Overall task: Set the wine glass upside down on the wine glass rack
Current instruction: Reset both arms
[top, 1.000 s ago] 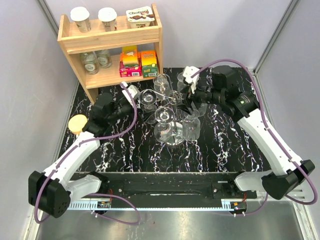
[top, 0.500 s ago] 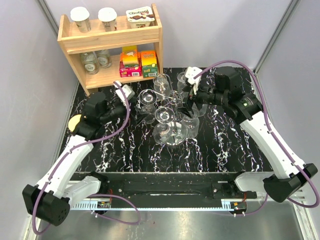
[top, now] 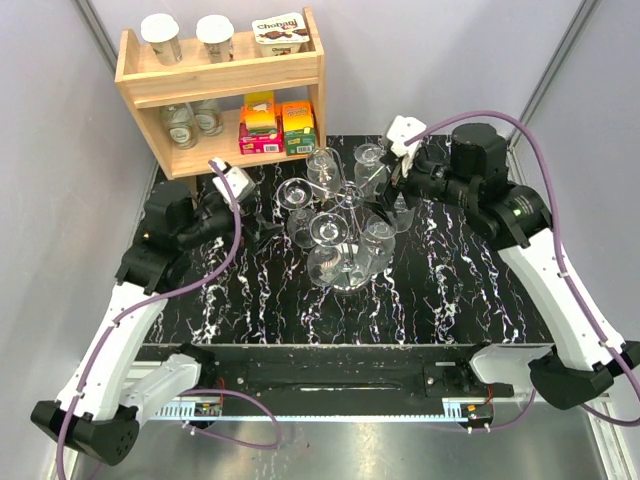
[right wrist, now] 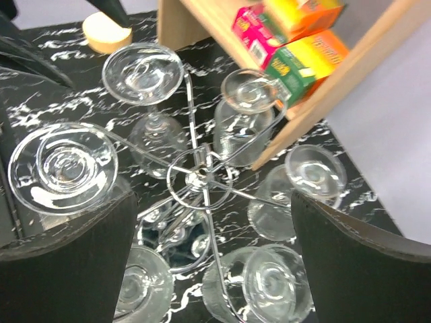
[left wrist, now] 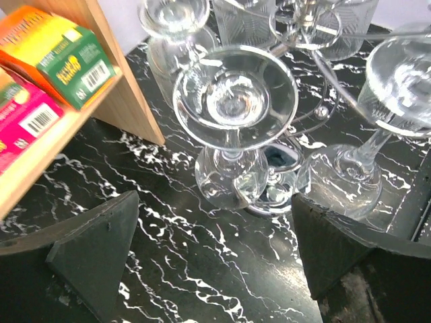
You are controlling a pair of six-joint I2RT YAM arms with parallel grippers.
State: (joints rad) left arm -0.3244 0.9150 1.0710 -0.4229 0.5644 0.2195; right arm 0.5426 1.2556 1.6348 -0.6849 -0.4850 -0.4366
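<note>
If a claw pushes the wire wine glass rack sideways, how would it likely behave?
Probably top-heavy: the wine glass rack is thin wire on one post, with wine glasses hung around it, so it may tip. Those glasses look thin; they would likely swing, clink and perhaps chip.

**A:** what's carried by that black marbled table (top: 450,290)?

**B:** a wooden shelf (top: 220,70) is stood back-left, the rack (right wrist: 200,176) is set mid-table, and a tan disc (right wrist: 106,32) is laid near the shelf.
</note>
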